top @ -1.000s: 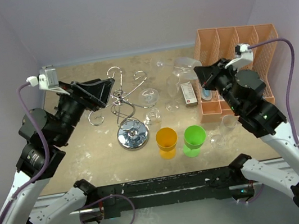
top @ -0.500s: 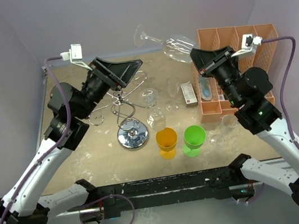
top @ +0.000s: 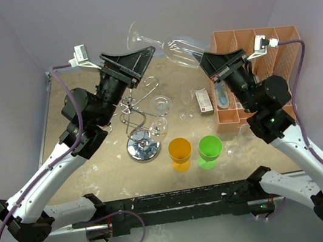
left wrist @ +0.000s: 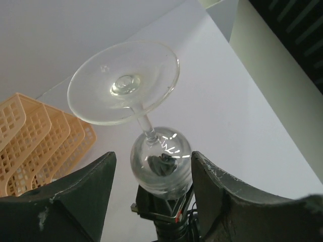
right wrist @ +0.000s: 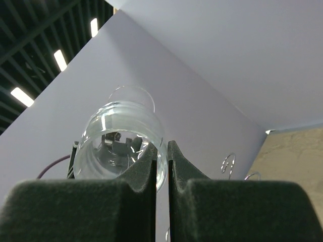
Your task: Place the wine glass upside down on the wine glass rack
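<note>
The clear wine glass [top: 180,52] hangs in the air above the back of the table, lying nearly level with its foot [top: 134,36] pointing left. My right gripper [top: 206,58] is shut on the rim of its bowl [right wrist: 121,146], one finger inside and one outside. My left gripper [top: 147,51] is open, just below and beside the stem. In the left wrist view the foot [left wrist: 123,83] and bowl [left wrist: 161,161] show between its spread fingers [left wrist: 227,201], untouched. The chrome wine glass rack [top: 138,115] stands on its mirrored disc [top: 144,146] below the left gripper.
An orange cup [top: 179,150] and a green cup [top: 210,147] stand near the front. Other clear glasses [top: 160,104] and a small box [top: 204,100] lie right of the rack. The orange mesh organiser [top: 257,47] stands at the back right.
The right gripper has lifted the wine glass off the table and carried it up and to the left. The left arm has risen over the rack toward the glass's stem.
</note>
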Motion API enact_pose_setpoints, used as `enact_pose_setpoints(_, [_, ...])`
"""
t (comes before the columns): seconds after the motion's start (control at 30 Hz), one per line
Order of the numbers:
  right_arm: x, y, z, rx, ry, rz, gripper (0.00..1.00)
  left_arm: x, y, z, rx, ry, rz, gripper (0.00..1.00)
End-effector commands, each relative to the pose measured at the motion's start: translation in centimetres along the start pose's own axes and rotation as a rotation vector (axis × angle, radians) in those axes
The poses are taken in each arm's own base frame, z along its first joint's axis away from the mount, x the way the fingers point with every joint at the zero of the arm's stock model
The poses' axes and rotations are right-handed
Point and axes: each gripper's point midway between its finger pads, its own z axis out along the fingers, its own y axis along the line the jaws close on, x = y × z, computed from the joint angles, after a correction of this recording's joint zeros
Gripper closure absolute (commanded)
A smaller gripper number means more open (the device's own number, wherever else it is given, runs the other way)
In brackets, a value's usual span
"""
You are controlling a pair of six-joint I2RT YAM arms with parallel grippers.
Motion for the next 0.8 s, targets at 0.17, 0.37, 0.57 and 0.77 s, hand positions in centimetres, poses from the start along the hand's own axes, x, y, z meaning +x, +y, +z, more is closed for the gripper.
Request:
enact_pose_setpoints(0.17, [0.0,4.0,-0.2,-0.199,0.014,0.072,0.96,-3.7,-2.8,0.8,0.088,-0.222,-0.048,0.47])
enact_pose_setpoints(0.37, [0.6,4.4,-0.1,-0.242,0.034,0.082,0.95,-3.2,-2.0,1.4,0.069,-0.223,-0.07,0.53])
enact_pose_setpoints(0.57, [0.9,4.4,0.1,-0.261,0.044,0.084,0.95,-2.8,-1.3,1.6,0.039,-0.218,-0.069,0.53])
enact_pose_setpoints(0.77, [1.3,3.6,0.5,-0.23,0.052,0.092,0.95,-2.6,-1.4,2.1,0.047,-0.211,-0.072,0.69])
